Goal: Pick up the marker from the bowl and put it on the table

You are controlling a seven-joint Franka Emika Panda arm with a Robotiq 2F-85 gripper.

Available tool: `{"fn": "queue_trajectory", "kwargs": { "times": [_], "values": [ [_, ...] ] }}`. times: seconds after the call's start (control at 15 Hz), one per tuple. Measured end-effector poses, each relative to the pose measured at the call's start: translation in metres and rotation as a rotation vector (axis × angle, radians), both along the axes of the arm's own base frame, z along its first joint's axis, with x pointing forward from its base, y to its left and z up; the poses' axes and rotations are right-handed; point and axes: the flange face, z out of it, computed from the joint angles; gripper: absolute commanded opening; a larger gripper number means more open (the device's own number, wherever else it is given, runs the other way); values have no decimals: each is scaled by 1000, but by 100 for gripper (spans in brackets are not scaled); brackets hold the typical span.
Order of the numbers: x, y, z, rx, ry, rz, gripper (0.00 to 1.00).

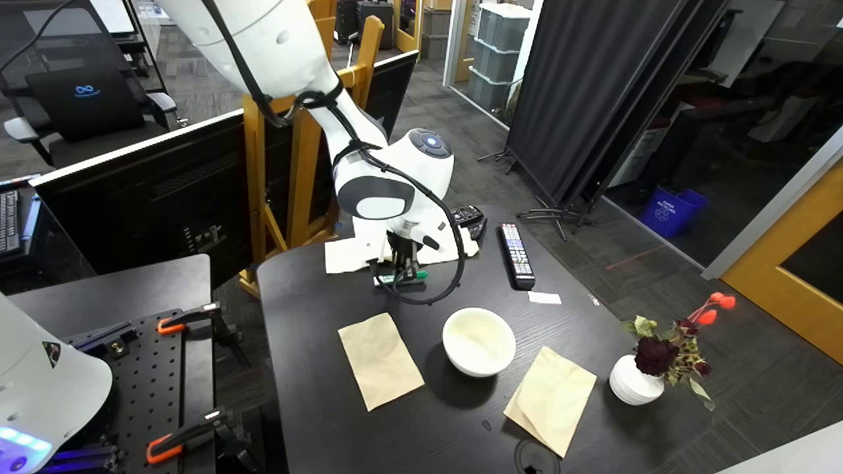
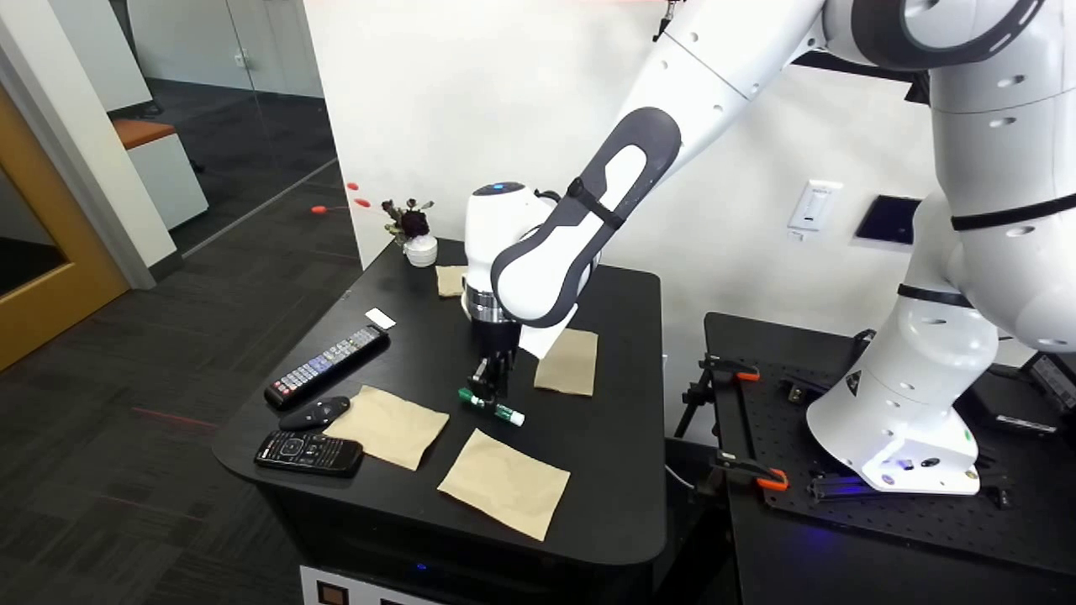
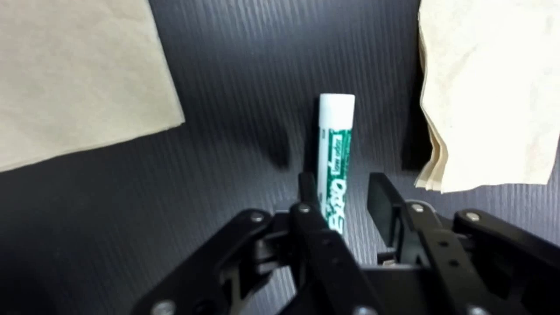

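The green and white marker (image 3: 334, 162) appears to lie on the black table (image 1: 408, 438). It also shows in both exterior views (image 1: 421, 275) (image 2: 507, 413). My gripper (image 3: 341, 181) is low over the marker, fingers pointing down. Its fingers are apart, with the marker between them, nearer the left finger in the wrist view. A gap shows between the marker and the right finger. The gripper also appears in both exterior views (image 1: 403, 273) (image 2: 485, 388) and hides part of the marker. The white bowl (image 1: 461, 362) stands apart from the marker; the arm mostly hides it in an exterior view.
Tan paper sheets (image 1: 382, 361) (image 1: 552, 400) (image 2: 504, 483) (image 2: 395, 427) lie around the table. A long remote (image 2: 328, 365), smaller remotes (image 2: 308, 452) (image 2: 315, 413) and a white card (image 1: 544, 298) lie along one side. A flower pot (image 1: 635, 380) stands near the edge.
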Motion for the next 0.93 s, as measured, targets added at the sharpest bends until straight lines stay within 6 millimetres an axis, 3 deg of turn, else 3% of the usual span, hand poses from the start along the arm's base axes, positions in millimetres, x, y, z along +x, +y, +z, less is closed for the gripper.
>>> {"fn": "queue_trajectory", "kwargs": {
  "times": [0.27, 0.67, 0.93],
  "values": [
    [9, -3, 15, -5, -50, -12, 98],
    [15, -6, 51, -8, -106, -18, 100],
    [9, -4, 58, -18, -108, -1, 100]
  ]
}}
